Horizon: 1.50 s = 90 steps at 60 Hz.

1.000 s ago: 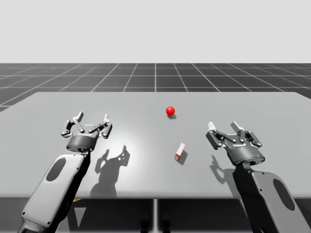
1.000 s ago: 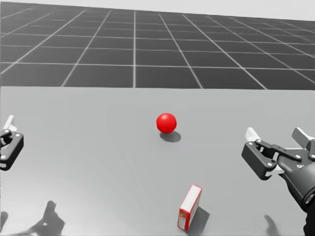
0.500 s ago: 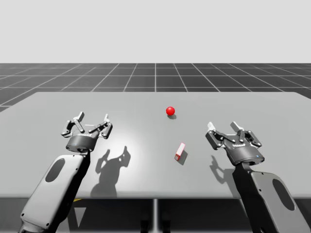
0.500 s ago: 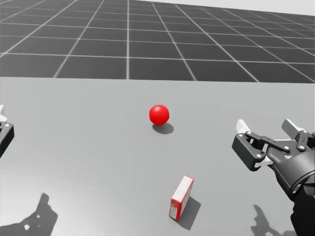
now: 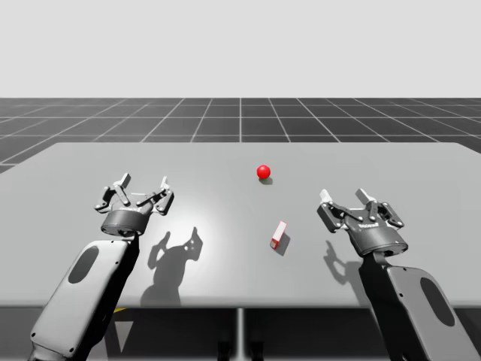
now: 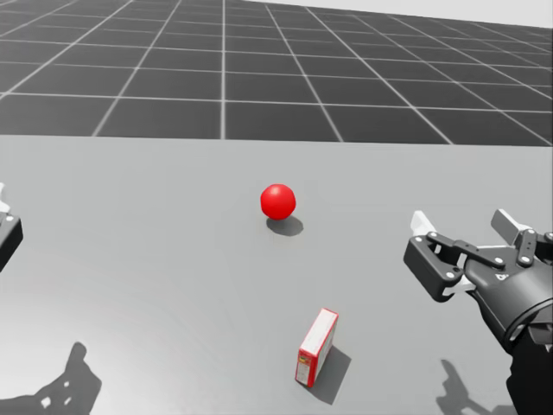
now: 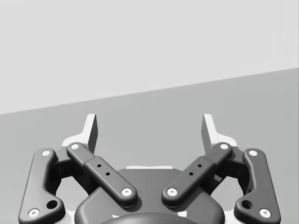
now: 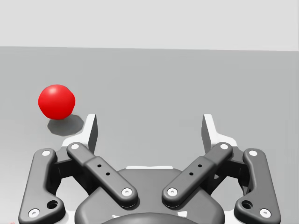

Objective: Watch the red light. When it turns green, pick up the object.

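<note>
The light is a red ball (image 5: pixel 263 171) (image 6: pixel 278 201) (image 8: pixel 56 101) at the table's far middle. A small red box with a white face (image 5: pixel 278 234) (image 6: pixel 316 347) stands on edge nearer to me, between the ball and the front edge. My right gripper (image 5: pixel 345 200) (image 6: pixel 467 226) (image 8: pixel 149 127) hovers open to the right of the box, well apart from it, with the ball ahead and off to one side. My left gripper (image 5: pixel 143 184) (image 7: pixel 149 127) hangs open over bare table at the left, nothing between its fingers.
The grey table (image 5: pixel 90 165) spreads wide around both arms. A dark gridded floor (image 5: pixel 240 120) lies beyond its far edge. Shadows of the grippers fall on the tabletop near the front.
My head has turned a little, shifting the head view. The right gripper has edged slightly left. The ball stays red and the box has not moved.
</note>
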Each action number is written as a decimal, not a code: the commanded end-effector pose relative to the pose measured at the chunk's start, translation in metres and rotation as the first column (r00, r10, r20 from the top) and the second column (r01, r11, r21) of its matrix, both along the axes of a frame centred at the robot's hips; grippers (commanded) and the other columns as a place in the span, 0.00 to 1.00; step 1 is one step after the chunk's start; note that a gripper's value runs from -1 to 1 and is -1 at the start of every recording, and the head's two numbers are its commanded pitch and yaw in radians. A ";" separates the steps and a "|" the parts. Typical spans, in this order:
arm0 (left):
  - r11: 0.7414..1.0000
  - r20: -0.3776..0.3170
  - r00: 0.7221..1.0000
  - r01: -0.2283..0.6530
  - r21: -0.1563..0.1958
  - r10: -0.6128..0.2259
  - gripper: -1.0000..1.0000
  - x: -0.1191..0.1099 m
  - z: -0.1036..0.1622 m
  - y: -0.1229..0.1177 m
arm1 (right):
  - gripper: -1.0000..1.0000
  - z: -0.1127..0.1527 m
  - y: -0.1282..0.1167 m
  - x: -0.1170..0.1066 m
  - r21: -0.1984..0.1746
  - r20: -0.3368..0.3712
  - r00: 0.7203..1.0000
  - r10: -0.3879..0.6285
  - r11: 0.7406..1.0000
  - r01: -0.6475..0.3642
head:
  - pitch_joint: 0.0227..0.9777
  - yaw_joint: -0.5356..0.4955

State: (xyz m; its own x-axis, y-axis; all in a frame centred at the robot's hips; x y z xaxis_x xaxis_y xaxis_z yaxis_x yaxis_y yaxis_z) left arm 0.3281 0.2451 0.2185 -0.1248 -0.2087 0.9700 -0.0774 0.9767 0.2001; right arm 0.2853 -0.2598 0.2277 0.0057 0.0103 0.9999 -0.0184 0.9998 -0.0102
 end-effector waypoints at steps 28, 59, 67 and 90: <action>1.000 -0.005 1.000 0.006 -0.004 -0.006 0.00 0.000 0.000 0.000 | 0.00 0.000 0.002 0.000 0.000 0.003 1.000 0.004 1.000 -0.004 | 0.60 0.39; 1.000 -0.006 1.000 0.003 0.002 -0.003 0.00 0.000 0.000 0.000 | 0.00 0.000 0.001 -0.001 -0.013 0.007 1.000 -0.012 1.000 0.013 | 0.60 0.39; 1.000 -0.006 1.000 0.003 0.003 -0.003 0.00 0.000 -0.001 0.000 | 0.00 0.000 0.001 -0.001 -0.013 0.008 1.000 -0.013 1.000 0.013 | 0.60 0.39; 1.000 -0.008 1.000 0.005 0.002 -0.005 0.00 0.000 -0.001 0.000 | 0.00 0.000 0.001 0.000 -0.019 0.010 1.000 -0.013 1.000 0.014 | 0.60 0.39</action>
State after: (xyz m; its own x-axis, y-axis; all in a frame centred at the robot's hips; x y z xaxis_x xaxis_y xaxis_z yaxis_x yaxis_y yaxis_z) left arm 0.3280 0.2453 0.2182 -0.1189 -0.2100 0.9705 -0.0719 0.9766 0.2025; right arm 0.2850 -0.2591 0.2274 -0.0031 0.0268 0.9996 -0.0055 0.9996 -0.0268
